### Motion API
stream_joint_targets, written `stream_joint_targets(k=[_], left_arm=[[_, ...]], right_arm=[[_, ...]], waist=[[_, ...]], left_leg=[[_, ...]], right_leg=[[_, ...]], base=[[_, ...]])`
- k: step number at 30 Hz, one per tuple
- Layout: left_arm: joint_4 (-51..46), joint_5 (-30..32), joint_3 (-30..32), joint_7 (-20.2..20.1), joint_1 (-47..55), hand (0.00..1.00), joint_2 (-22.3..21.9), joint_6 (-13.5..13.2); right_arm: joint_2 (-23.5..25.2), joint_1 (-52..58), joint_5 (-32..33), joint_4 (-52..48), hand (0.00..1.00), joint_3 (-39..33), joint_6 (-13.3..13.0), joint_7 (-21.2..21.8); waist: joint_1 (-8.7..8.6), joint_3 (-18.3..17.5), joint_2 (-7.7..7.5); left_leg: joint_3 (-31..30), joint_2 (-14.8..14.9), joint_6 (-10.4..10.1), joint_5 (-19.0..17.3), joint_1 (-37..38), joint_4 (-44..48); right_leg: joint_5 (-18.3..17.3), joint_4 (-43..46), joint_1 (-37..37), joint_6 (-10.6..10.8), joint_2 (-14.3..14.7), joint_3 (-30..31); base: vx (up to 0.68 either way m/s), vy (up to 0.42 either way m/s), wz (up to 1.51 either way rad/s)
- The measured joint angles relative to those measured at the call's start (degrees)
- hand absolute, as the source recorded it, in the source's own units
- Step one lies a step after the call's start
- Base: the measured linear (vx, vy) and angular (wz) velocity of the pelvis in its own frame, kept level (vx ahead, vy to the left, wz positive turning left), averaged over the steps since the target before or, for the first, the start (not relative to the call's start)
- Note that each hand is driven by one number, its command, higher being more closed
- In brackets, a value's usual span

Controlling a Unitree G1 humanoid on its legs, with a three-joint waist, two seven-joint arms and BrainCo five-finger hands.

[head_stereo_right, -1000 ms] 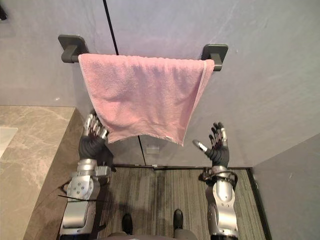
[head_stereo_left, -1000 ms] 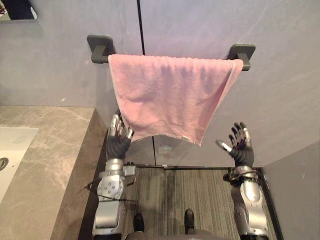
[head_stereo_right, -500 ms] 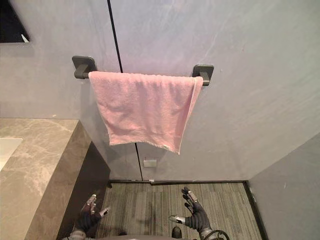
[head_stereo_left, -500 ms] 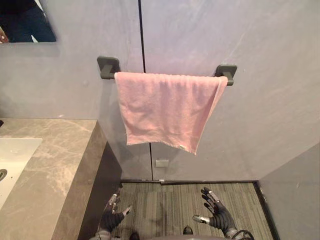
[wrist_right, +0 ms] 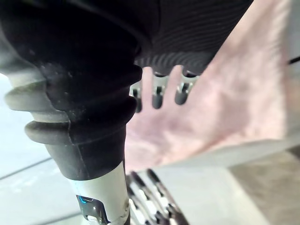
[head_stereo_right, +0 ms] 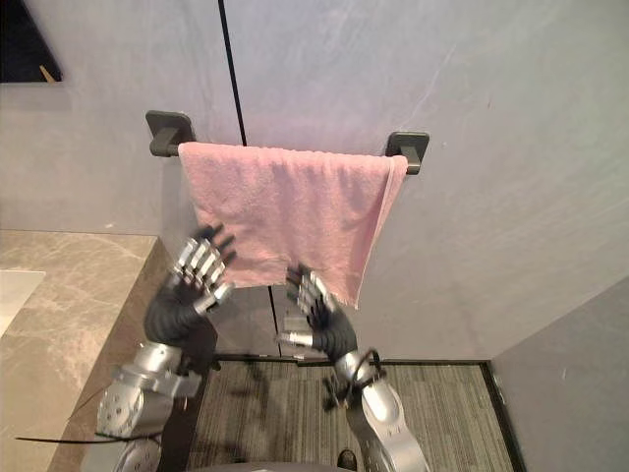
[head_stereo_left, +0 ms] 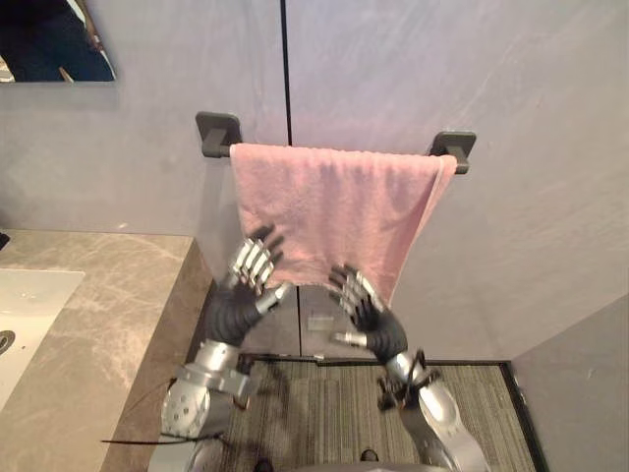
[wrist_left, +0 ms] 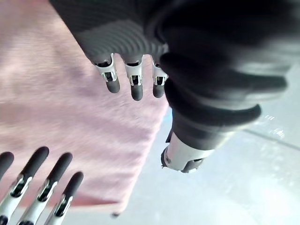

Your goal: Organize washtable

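Grey wall panels (head_stereo_left: 442, 79) carry a dark bar (head_stereo_left: 220, 138), with the pink towel (head_stereo_left: 334, 202) draped across it end to end, hem slanting. We have raised both hands slightly: left hand (head_stereo_left: 236, 298) at the towel's lower left corner, right hand (head_stereo_left: 373, 324) below the hem, fingers spread, gripping nothing (contact unclear). Straightening looks imminent.

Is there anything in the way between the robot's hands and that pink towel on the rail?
Nothing visible. The left hand and the right hand are held up with open fingers right in front of the lower edge of the pink towel. Whether they touch it, I cannot tell.
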Motion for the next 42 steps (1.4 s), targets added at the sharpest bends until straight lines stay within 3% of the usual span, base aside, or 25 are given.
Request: stream_joint_targets(k=[5,9,16,21,33,42], left_arm=[[0.0,-2.8,0.1,4.8,-10.0,0.0,-2.1,-2.5],[0.0,-2.7,-5.5,9.0,-16.4,0.0,-4.4,-2.7],[1.3,1.7,-9.1,14.2,-25.5,0.0,-8.7,-2.7],[1.2,3.7,-9.1,15.7,-27.6,0.0,-10.2,-2.7],[1.2,6.2,-3.8,18.4,-29.3,0.0,-11.8,-2.8],[1.0,7.8,1.1,18.6,-25.4,0.0,-14.1,-2.8]], right_arm=[[2.8,-12.3,4.4,1.9,0.0,1.6,-3.1,-4.9],[5.0,-16.5,8.5,1.7,0.0,1.7,-3.7,-6.8],[6.2,-19.5,6.2,-2.2,0.0,-6.7,-3.9,-14.5],[6.7,-21.1,5.1,-6.5,0.0,-10.1,-5.8,-18.3],[8.3,-22.2,3.9,-8.8,0.0,-13.7,-6.3,-19.4],[8.3,-19.3,4.5,-8.8,0.0,-13.4,-6.4,-16.1]], waist=[[0.92,3.5,0.71],[1.92,7.2,0.7],[3.03,9.1,2.15],[3.13,9.6,2.58],[3.02,10.2,2.4],[2.98,10.2,2.37]], left_leg=[[-1.3,0.1,0.1,0.0,-2.7,1.3],[-1.7,0.3,0.1,0.1,-7.2,2.5],[-2.0,0.4,0.2,0.4,-10.6,3.1],[-1.8,0.4,0.1,0.4,-12.1,3.1],[-0.4,0.3,0.1,0.4,-13.2,2.9],[1.1,0.5,0.1,0.3,-11.6,2.9]], right_leg=[[0.4,0.1,-1.6,-0.3,0.0,-0.6],[1.2,0.4,-5.4,-0.6,0.1,-1.0],[0.9,1.9,-9.0,-0.6,-0.1,-1.9],[-0.7,4.4,-11.4,-0.6,-0.7,-2.2],[-0.9,5.4,-13.6,-0.5,-0.9,-1.5],[-0.9,5.4,-12.8,-0.5,-0.7,-0.3]], base=[[-0.03,-0.01,0.1],[-0.07,-0.012,0.03],[-0.01,-0.006,0.02],[0.01,0.0,0.03],[-0.01,-0.006,-0.02],[0.0,-0.014,-0.07]])
